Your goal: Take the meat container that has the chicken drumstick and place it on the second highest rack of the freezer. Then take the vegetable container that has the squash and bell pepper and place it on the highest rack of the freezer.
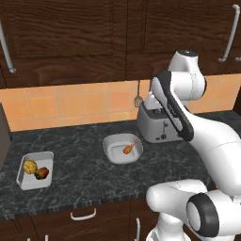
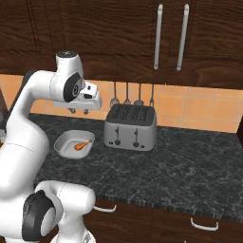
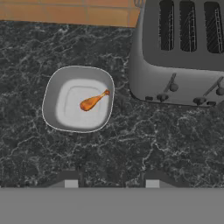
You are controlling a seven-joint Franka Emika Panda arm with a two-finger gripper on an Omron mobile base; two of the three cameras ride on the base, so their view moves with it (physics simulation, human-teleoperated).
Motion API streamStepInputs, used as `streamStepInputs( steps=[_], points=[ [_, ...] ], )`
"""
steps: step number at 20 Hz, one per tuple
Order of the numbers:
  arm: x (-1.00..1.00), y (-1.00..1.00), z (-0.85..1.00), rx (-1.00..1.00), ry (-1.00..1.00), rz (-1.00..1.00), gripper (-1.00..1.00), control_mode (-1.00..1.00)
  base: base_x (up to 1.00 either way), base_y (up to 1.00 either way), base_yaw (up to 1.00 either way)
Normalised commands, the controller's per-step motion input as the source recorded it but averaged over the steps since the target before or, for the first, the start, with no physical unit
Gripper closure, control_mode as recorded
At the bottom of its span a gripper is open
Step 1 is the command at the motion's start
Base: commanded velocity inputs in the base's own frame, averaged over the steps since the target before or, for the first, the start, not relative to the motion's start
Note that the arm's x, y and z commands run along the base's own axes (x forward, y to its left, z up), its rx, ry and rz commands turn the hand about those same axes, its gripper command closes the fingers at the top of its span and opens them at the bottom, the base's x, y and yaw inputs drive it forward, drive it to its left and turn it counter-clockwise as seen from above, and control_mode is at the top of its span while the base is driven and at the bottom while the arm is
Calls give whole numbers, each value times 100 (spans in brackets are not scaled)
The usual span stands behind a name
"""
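Observation:
The meat container (image 1: 114, 150) (image 2: 63, 143) (image 3: 65, 109) is a shallow white tray on the dark counter, left of the toaster. The orange-brown chicken drumstick (image 1: 130, 148) (image 2: 83, 144) (image 3: 92, 102) lies in it. My gripper (image 2: 79, 112) (image 3: 111, 181) hangs open well above the counter, a little to the front right of that tray and holding nothing. The vegetable container (image 1: 33, 182) stands near the counter's front left and holds the yellow squash (image 1: 30, 166) and the red-orange bell pepper (image 1: 42, 173). The freezer's racks are out of view.
A steel toaster (image 1: 157, 123) (image 2: 130, 127) (image 3: 179, 57) stands right beside the meat tray against the tiled backsplash. Utensils (image 2: 127, 100) hang on the wall behind it. Dark wood cabinets (image 2: 171, 38) hang overhead. A dark grey panel (image 1: 4, 136) closes the counter's left end.

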Motion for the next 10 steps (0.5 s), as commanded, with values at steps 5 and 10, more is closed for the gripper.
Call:
streamStepInputs(
  steps=[5, 10],
  points=[
    [-56, 1, -6, 5, 0, -1, -100, -100, 0, 0, 0],
    [-66, 4, -56, 14, -5, -29, -100, -100, 0, 0, 0]
  ],
)
